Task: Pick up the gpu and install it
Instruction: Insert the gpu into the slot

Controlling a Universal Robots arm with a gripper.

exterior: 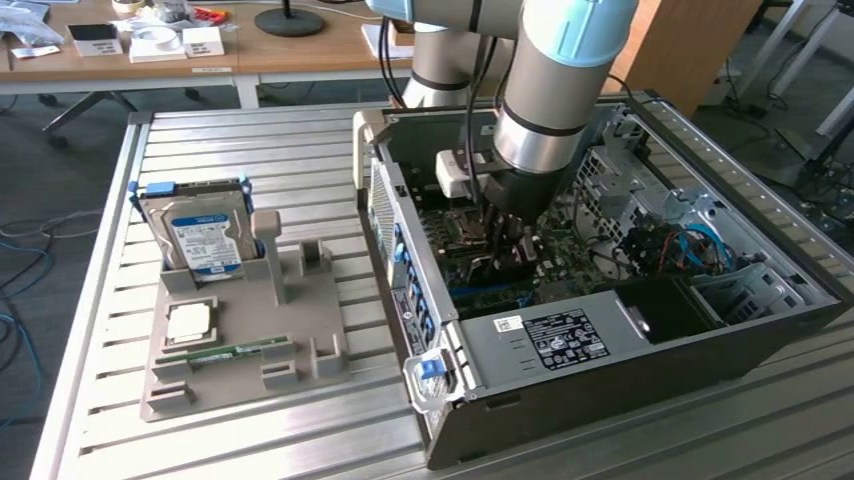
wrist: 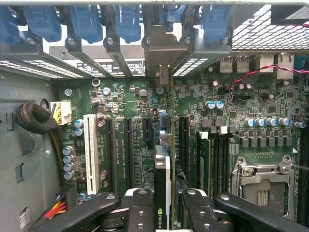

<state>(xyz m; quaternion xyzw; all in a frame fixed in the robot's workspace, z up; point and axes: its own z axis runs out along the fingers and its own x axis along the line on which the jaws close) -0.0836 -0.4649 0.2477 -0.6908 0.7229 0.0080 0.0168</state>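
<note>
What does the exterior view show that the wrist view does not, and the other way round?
Exterior view alone: a hard drive standing in a grey holder on the slatted table, beside the open computer case.
Wrist view alone: the white slot.
Both: the claw shut on the gpu, held edge-on above the green motherboard.

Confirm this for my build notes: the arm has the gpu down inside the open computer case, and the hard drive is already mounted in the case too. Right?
Not quite. The gripper holds the gpu inside the computer case, but the exterior view shows the hard drive standing in the grey holder outside the case.
</note>
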